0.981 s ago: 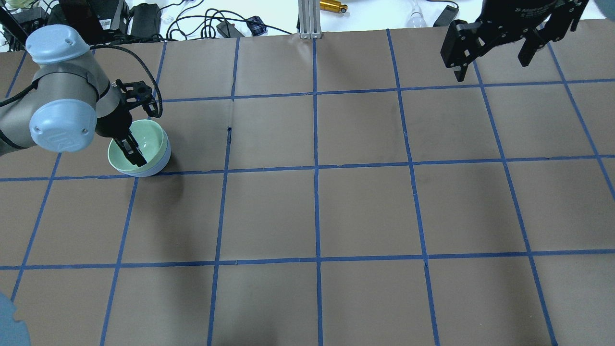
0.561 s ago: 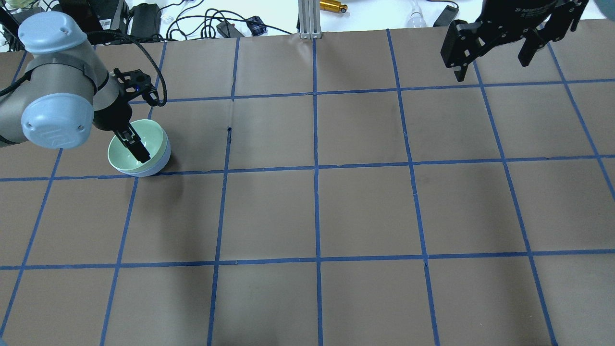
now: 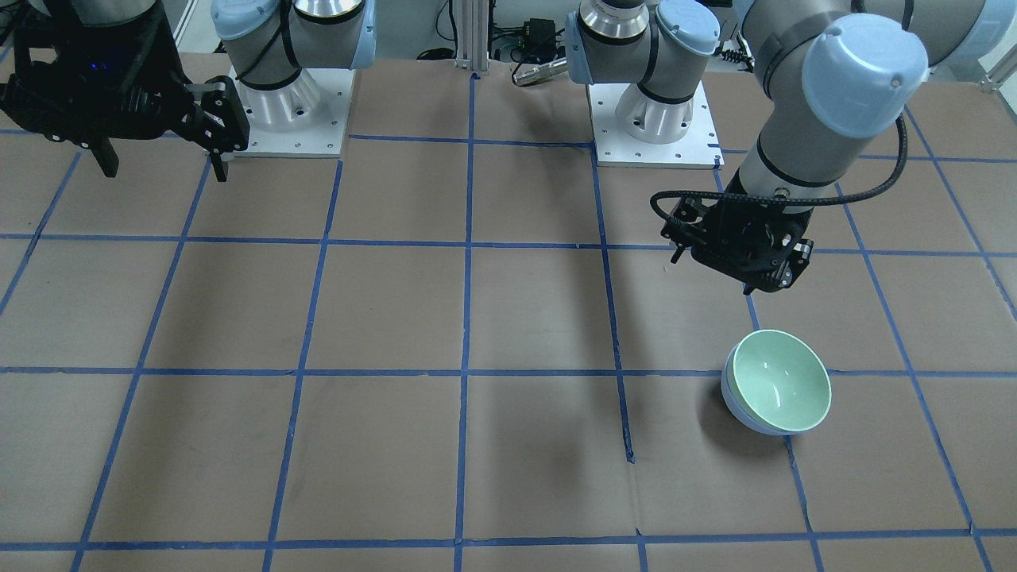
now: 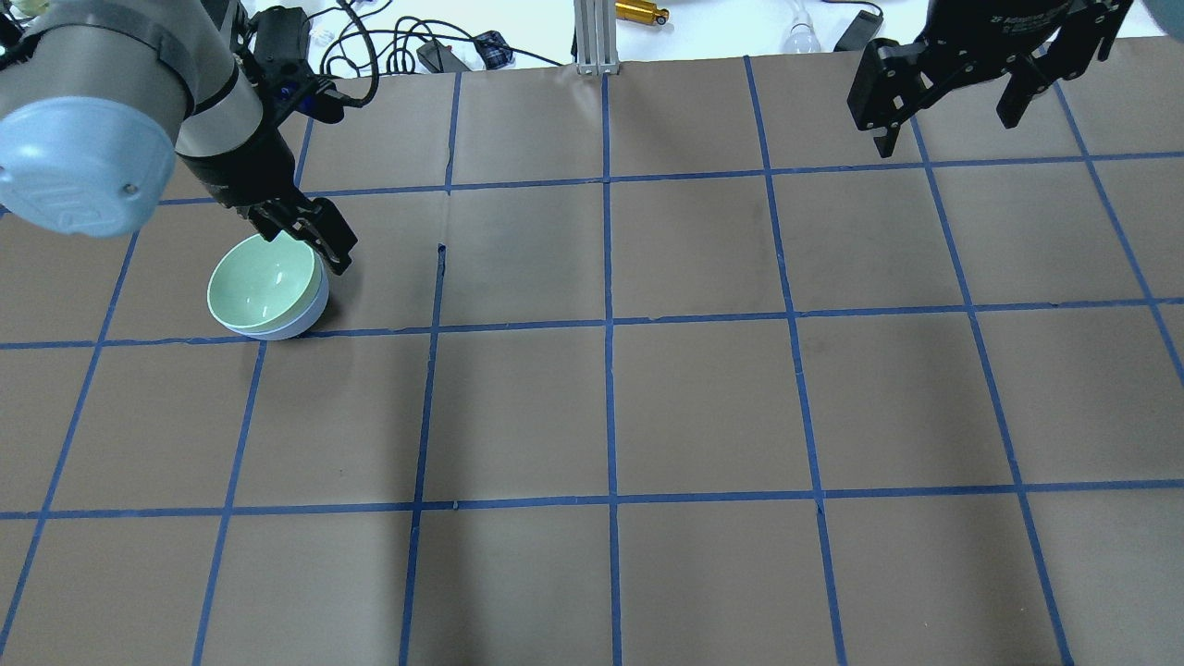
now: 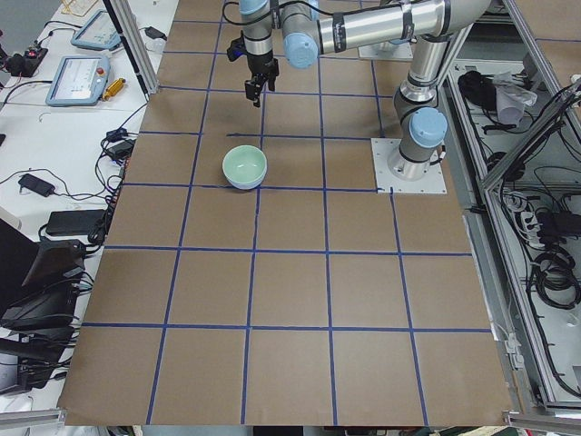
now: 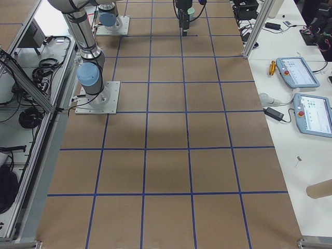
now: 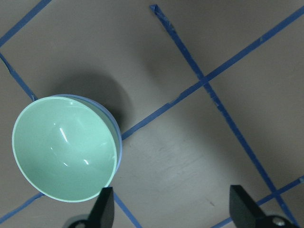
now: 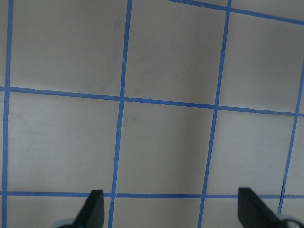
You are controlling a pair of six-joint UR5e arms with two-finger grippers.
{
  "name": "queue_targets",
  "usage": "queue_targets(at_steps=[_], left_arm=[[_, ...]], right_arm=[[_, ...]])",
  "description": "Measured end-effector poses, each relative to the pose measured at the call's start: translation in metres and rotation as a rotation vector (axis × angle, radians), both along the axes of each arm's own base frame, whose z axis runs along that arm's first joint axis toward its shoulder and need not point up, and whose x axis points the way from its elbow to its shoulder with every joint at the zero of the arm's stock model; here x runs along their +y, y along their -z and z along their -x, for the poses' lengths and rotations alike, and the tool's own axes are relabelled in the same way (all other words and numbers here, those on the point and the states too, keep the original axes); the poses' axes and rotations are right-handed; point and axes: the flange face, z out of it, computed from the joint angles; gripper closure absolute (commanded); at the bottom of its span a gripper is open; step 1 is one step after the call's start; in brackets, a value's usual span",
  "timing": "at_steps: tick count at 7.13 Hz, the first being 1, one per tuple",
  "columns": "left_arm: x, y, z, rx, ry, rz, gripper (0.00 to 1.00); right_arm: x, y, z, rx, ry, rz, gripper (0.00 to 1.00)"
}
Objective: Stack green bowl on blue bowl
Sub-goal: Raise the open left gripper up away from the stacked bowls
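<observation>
1. We judge the stacking done. The green bowl sits nested upright in the blue bowl, toward nine o'clock on the tabletop in the overhead view.
2. Our left tool hangs released and empty, at one o'clock from the bowls. Our right tool, also spread and empty, is far off at two o'clock.
3. Next, we need only pull the left arm clear without brushing the rim.
4. The left wrist view shows blue peeking round the green rim, while the right wrist view shows only tabletop.
</observation>
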Motion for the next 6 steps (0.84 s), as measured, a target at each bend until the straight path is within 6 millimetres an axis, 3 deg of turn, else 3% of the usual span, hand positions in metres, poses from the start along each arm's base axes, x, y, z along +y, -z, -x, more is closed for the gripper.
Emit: queue_targets(at_steps=[3, 6], left_arm=[[0.022, -0.042, 0.014, 0.039, -0.194, -0.018, 0.0], [0.05, -0.063, 0.052, -0.007, -0.276, 0.015, 0.0]], right_arm=[[0.0, 0.0, 0.0, 0.0, 0.0, 0.0, 0.0], [0.0, 0.0, 0.0, 0.0, 0.0, 0.0, 0.0]])
